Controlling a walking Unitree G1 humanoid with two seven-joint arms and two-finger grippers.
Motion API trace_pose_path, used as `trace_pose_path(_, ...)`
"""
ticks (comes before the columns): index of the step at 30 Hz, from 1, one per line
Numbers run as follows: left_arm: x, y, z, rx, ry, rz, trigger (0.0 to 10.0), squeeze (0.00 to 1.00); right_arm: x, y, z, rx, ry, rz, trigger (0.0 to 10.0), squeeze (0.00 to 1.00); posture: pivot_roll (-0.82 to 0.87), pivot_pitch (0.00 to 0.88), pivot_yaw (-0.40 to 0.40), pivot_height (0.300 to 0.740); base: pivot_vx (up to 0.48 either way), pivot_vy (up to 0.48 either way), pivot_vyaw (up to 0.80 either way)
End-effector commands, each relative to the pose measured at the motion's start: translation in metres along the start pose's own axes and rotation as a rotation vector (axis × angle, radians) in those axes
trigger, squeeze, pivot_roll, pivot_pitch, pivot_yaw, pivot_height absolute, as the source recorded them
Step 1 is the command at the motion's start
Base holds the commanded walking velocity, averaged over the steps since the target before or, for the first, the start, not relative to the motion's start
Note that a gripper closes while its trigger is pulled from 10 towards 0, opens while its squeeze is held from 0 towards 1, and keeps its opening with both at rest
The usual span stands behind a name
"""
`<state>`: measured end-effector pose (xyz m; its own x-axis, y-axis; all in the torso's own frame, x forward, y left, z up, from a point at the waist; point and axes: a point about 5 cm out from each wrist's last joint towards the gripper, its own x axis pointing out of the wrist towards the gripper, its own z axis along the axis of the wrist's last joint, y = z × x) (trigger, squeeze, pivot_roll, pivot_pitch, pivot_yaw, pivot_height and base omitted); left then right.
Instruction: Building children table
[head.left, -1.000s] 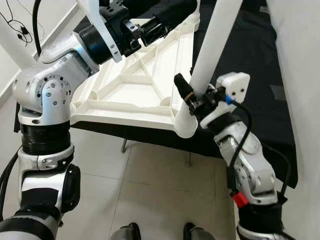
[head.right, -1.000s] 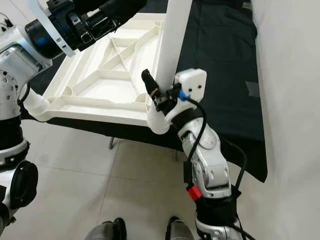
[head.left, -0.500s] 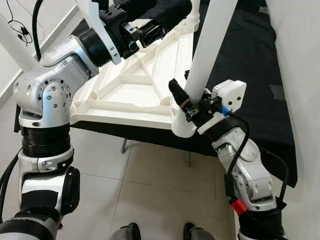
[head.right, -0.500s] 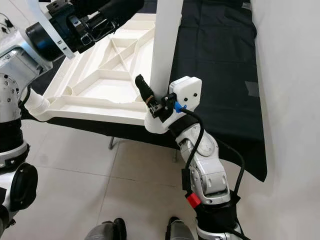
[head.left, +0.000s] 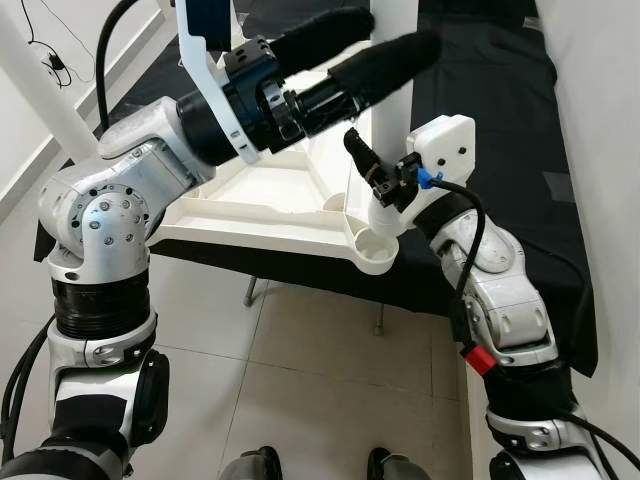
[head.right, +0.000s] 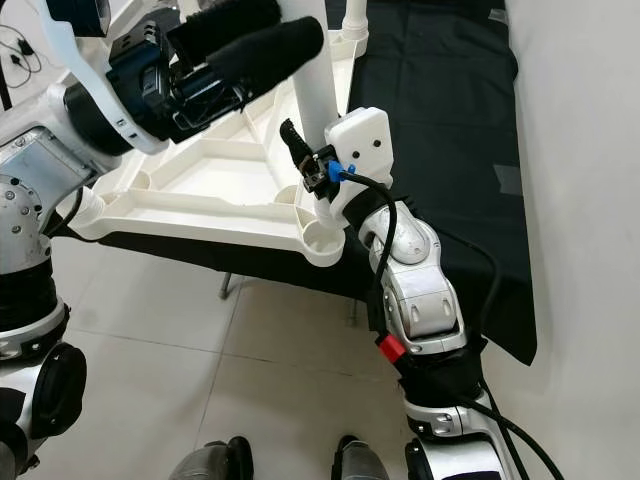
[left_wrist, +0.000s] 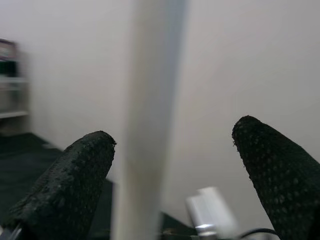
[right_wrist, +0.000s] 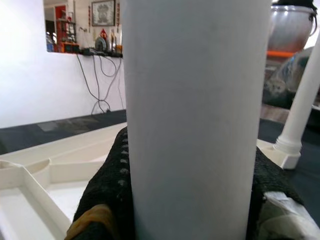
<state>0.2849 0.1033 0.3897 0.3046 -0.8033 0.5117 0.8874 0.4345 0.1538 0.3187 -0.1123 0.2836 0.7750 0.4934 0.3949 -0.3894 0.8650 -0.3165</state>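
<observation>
Table leg (head.right: 318, 85) upright in right gripper (head.right: 305, 165)

Corner socket (head.left: 376, 246) open; upright leg (head.left: 392, 100), right gripper (head.left: 372, 180) crowd above it.

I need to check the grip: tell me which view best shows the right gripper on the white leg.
The right wrist view: both black fingers flank the white leg up close. The eye views show the right gripper smaller, from above; the left wrist view shows the leg blurred.
</observation>
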Motion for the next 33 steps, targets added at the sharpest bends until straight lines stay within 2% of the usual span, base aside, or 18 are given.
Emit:
trace_pose_path(1,0.000,0.007,0.007,0.072,-0.009,0.067,10.0,0.00,0.003,0.008,0.009,-0.005,-0.060,0.044,0.0,0.00,-0.01,0.146,0.052,0.740,0.000,0.000,0.00)
trace_pose_path(6,0.002,0.012,0.007,0.145,-0.005,0.118,10.0,0.00,0.004,0.011,0.011,-0.003,-0.078,0.060,0.0,0.00,-0.01,0.136,0.055,0.740,0.000,0.000,0.00)
trace_pose_path(11,0.005,0.012,-0.001,0.170,0.019,0.097,10.0,0.00,0.006,0.012,0.016,0.003,-0.100,0.075,0.0,0.00,-0.02,0.135,0.059,0.740,0.000,0.000,0.00)
trace_pose_path(16,0.017,0.012,-0.008,0.181,0.045,0.006,10.0,0.00,0.008,0.030,0.020,0.002,-0.120,0.169,0.0,0.00,-0.03,0.123,0.070,0.740,0.000,0.000,0.00)
trace_pose_path(27,0.024,0.016,-0.004,0.249,0.018,-0.001,10.0,0.00,0.011,0.046,0.012,-0.040,-0.085,0.252,0.0,0.00,-0.02,0.118,0.069,0.740,0.000,0.000,0.00)
trace_pose_path(28,0.024,0.017,-0.003,0.252,0.015,-0.003,9.5,0.00,0.011,0.047,0.011,-0.046,-0.075,0.249,0.0,0.00,-0.02,0.115,0.066,0.740,0.000,0.000,0.00)
trace_pose_path(29,0.024,0.017,-0.003,0.252,0.015,-0.003,9.5,0.00,0.011,0.047,0.011,-0.046,-0.075,0.249,0.0,0.00,-0.02,0.115,0.066,0.740,0.000,0.000,0.00)
trace_pose_path(30,0.024,0.017,-0.002,0.255,0.014,-0.005,0.0,0.00,0.013,0.046,0.009,-0.053,-0.064,0.238,0.0,0.00,-0.01,0.112,0.064,0.740,0.000,0.000,0.00)
trace_pose_path(33,0.024,0.019,-0.001,0.258,0.015,-0.001,0.0,0.00,0.016,0.045,0.005,-0.068,-0.043,0.210,0.0,0.00,-0.01,0.111,0.063,0.740,0.000,0.000,0.00)
